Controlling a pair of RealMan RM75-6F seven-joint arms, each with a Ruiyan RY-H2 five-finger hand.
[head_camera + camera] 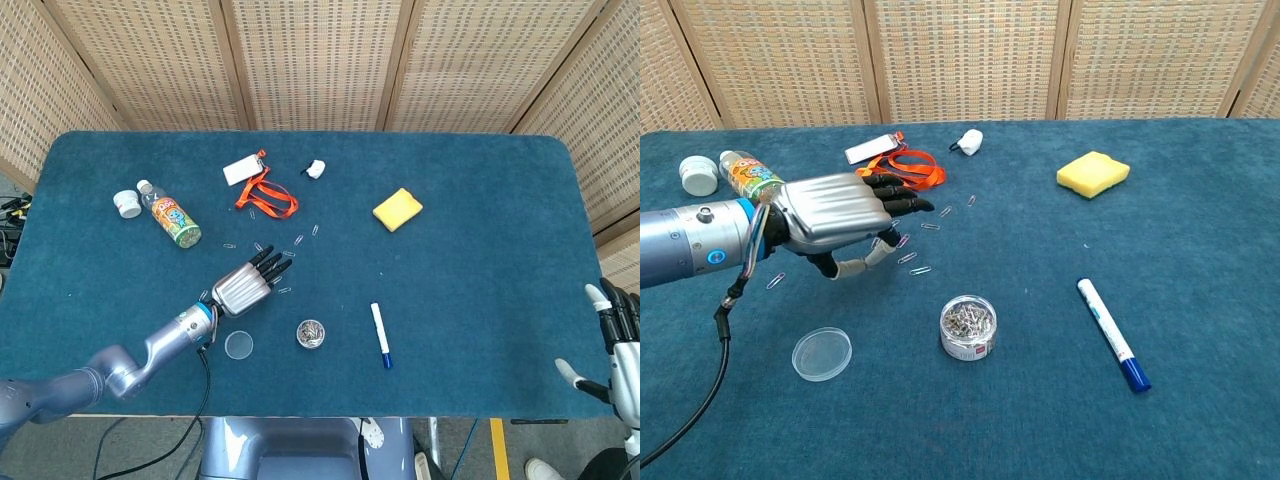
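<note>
**Left hand spread over scattered paper clips beside the clip jar**

The left hand [835, 215] reaches out palm down above the blue table [480, 250], fingers [902, 205] stretched and apart, thumb hanging below; it grasps nothing. Its dark fingertips hover over loose paper clips [910, 262] strewn on the cloth, which lie just beyond and to the left of the jar of clips [968, 326]. Whether a fingertip actually touches a clip cannot be told from either view.

The jar, small, clear and round, stands upright and uncovered, filled with metal clips, just to the near right of the hand. Its clear lid [821, 353] lies flat to the left of the jar, near the table's front edge. A white marker with a blue cap [1113, 333] lies to the right of the jar, apart from it. Further beyond the jar, past the scattered clips, an orange lanyard [908, 166] is coiled with a white card [866, 150] at its end, and a small white object [968, 141] sits just to the right of them. A small drink bottle [171, 216] lies on its side far to the left of the jar, with a white tub [127, 204] beside it. A yellow sponge [1093, 173] rests well to the right of and beyond the jar.

The right hand [612, 340] shows only in the head view, off the table's right edge, well away from the jar, fingers pointing forward and spread, holding nothing
</note>
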